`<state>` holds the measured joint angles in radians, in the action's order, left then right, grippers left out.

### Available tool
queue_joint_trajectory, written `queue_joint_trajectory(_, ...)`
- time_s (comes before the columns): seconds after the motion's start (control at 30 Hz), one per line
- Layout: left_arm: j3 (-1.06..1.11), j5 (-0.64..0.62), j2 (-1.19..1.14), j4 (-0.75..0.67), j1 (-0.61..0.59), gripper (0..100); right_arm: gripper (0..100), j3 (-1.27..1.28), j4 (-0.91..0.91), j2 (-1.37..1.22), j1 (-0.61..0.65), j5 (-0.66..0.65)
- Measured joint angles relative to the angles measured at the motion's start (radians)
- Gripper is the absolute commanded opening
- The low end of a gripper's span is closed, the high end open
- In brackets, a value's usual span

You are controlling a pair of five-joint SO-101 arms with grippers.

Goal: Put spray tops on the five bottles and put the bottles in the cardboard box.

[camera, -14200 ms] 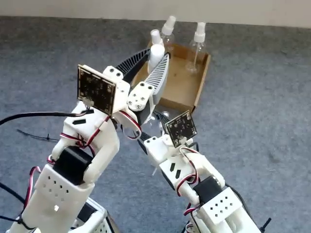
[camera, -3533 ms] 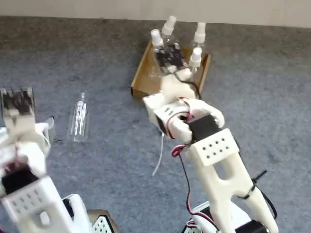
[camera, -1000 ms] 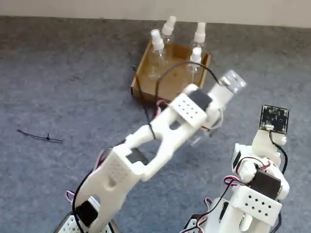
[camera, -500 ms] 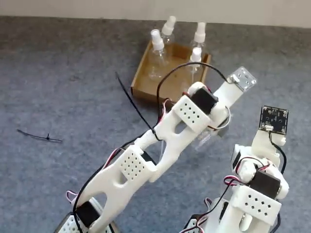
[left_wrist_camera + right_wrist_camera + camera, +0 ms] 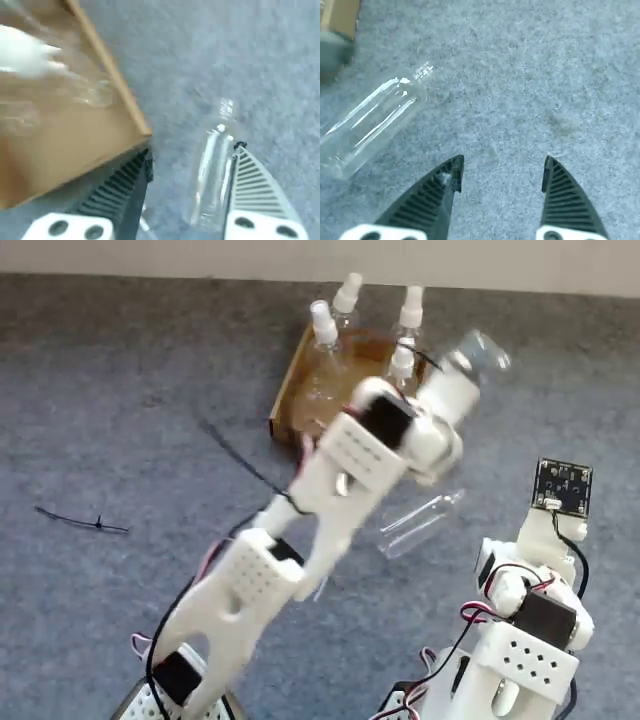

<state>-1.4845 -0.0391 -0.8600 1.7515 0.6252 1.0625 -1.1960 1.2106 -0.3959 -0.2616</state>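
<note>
Four capped bottles point(image 5: 321, 335) are standing in the cardboard box point(image 5: 283, 400), each wearing a spray top, so most of the job is looking done. One uncapped bottle point(image 5: 420, 523) is lying on its side on the grey carpet point(image 5: 570, 75), just off the box's near corner, toward the arms. The left gripper point(image 5: 194, 152) is hanging over it beside that corner, fingers spread wide, with the bottle below them and not clamped. The right gripper point(image 5: 503, 162) is waiting farther from the box, likewise spread and holding nothing. Remaining, by my reading: topping this last bottle and boxing it.
</note>
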Motion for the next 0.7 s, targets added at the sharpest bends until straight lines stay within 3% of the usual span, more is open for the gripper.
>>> queue_joint_trajectory(0.23, 0.301, 0.020, 0.404, 0.003, -0.207, 23, 20.6, -0.089, -0.006, -0.035, 0.100, 0.204)
queue_joint_trajectory(0.53, 1.014, 0.144, 0.996, -0.003, -0.456, 23, 20.6, -0.239, -0.008, -0.473, 0.437, 0.555)
queue_joint_trajectory(0.7, 1.453, 0.250, 1.255, -0.160, -0.671, 23, 20.6, -0.342, 0.021, -0.732, 0.503, 0.778)
